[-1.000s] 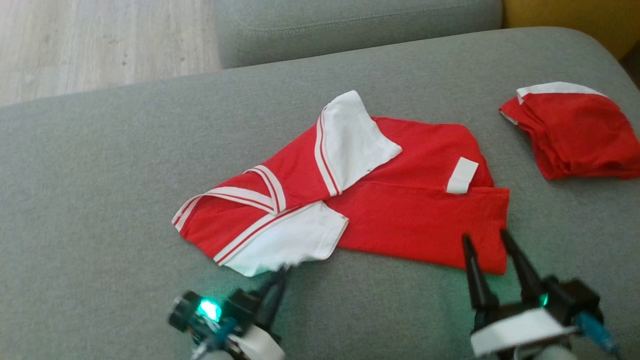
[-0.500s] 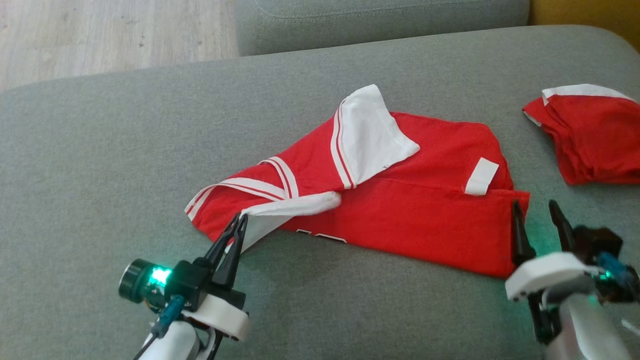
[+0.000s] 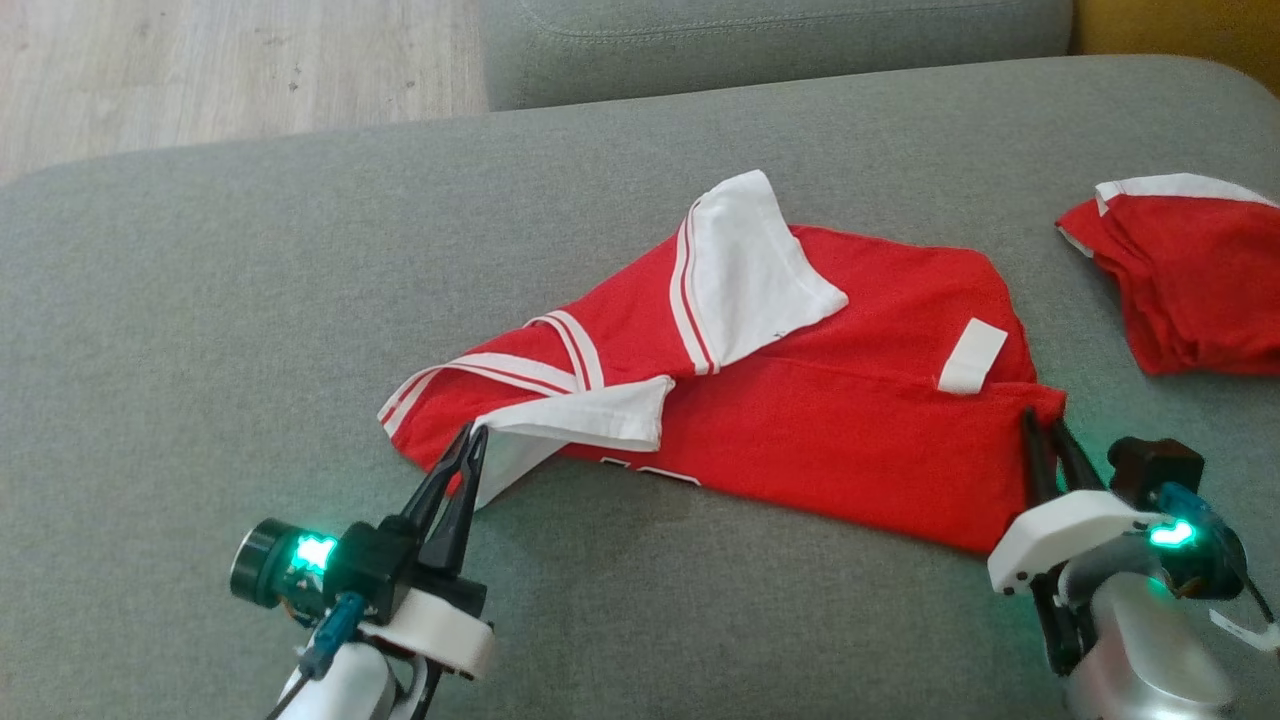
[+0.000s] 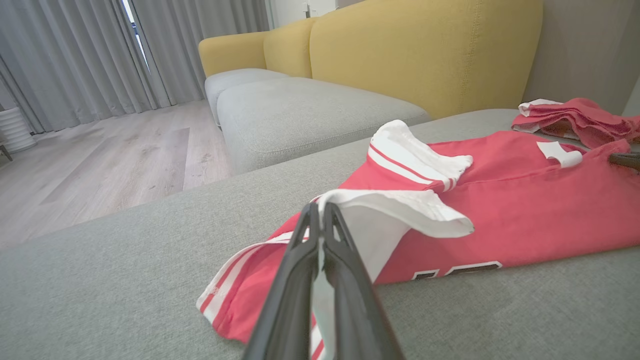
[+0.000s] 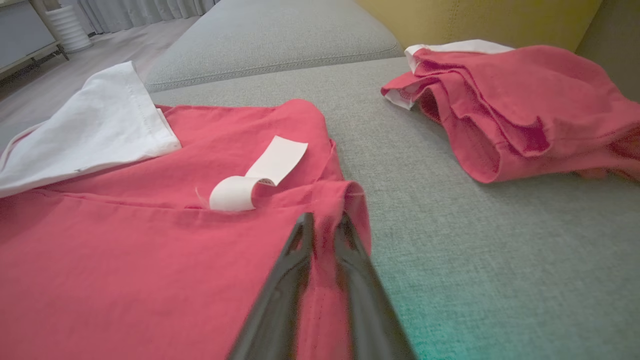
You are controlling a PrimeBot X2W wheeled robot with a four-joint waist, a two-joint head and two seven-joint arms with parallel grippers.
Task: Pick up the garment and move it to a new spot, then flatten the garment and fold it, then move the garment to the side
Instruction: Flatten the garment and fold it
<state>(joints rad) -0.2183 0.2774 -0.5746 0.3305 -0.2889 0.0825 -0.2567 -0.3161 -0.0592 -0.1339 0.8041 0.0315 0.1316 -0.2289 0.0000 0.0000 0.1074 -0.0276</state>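
The garment [image 3: 850, 430] is a red jersey with white sleeves and striped trim, lying crumpled on the grey sofa cushion [image 3: 200, 300]. My left gripper [image 3: 470, 432] is at its near left end, shut on the white sleeve edge, which is raised off the cushion. In the left wrist view the sleeve cloth [image 4: 400, 210] drapes from the closed fingertips of the left gripper [image 4: 320, 207]. My right gripper [image 3: 1040, 420] is at the garment's near right corner. In the right wrist view the red hem [image 5: 350, 200] is between the narrow jaws of the right gripper [image 5: 324, 220].
A second red and white cloth [image 3: 1190, 290] lies bunched at the far right of the cushion. Beyond the cushion's far edge are another grey seat [image 3: 750, 40] and a wooden floor [image 3: 200, 70]. A yellow sofa back [image 4: 425, 45] stands behind.
My right gripper's jaws are closing on the garment's red corner. My left gripper has taken the white sleeve and lifted it up and left. The head camera has shifted.
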